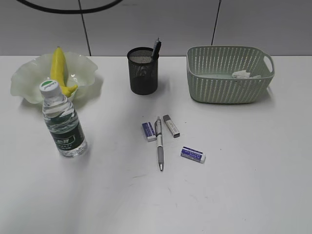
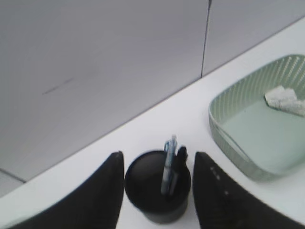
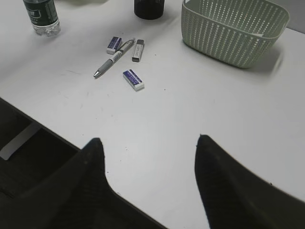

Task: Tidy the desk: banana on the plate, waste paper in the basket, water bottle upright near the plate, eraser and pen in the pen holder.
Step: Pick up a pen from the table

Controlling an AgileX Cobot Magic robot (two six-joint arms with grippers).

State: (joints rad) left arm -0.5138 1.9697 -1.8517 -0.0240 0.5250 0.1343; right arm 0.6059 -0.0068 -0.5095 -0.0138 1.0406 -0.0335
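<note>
The banana [image 1: 58,68] lies on the plate [image 1: 29,83] at the back left. The water bottle [image 1: 63,124] stands upright in front of it. The waste paper [image 1: 246,74] lies in the basket [image 1: 229,73]. The pen holder [image 1: 143,70] holds two pens. A grey pen [image 1: 159,143] and three erasers [image 1: 148,131] [image 1: 171,126] [image 1: 193,154] lie on the desk [image 1: 253,175]. My left gripper [image 2: 158,155] is open and empty, with the pen holder [image 2: 157,191] showing between its fingers. My right gripper [image 3: 150,138] is open and empty over the desk's front edge. Neither gripper shows in the exterior view.
A grey tiled wall runs behind the desk. The right wrist view shows the pen [image 3: 114,58], an eraser [image 3: 133,79], the basket [image 3: 233,28] and the bottle [image 3: 42,16] ahead, and a dark drop beyond the desk edge at the lower left.
</note>
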